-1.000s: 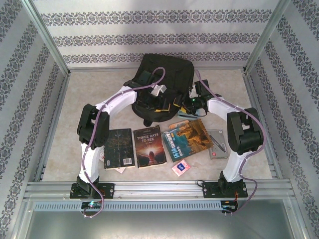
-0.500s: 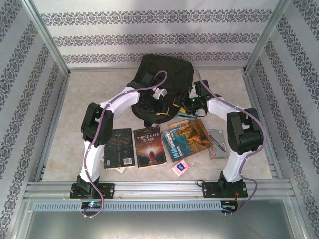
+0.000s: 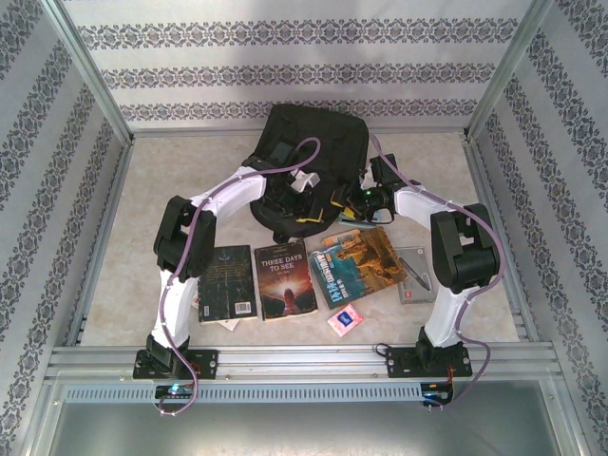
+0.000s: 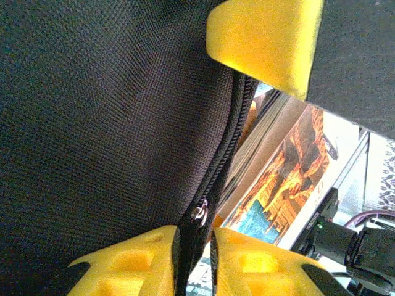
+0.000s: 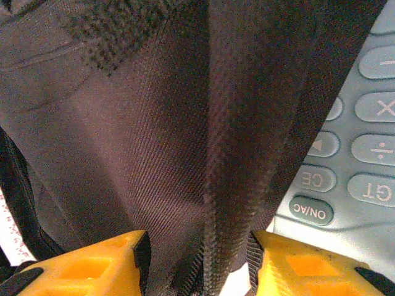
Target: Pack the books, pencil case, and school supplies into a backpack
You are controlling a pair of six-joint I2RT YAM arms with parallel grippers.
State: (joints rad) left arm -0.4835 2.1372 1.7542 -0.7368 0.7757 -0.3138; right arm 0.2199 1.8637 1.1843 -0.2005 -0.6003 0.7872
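The table top [image 3: 171, 180] is a pale beige, marbled-looking sheet. It is enclosed by a back wall [image 3: 304, 66], left wall [image 3: 47, 209] and right wall [image 3: 565, 209], all white panels striped with bands of dark grey ornamental pattern. Bare aluminium posts [image 3: 90, 71] rise at the rear corners, an aluminium rail [image 3: 304, 359] runs along the near edge with a slotted strip [image 3: 304, 391] and a smooth grey surface [image 3: 285, 429] below it, and the light is bright and even.

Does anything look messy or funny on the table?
A little. The blue-and-orange book lies crooked beside the straight brown book, and the calculator is half hidden under the backpack fabric.
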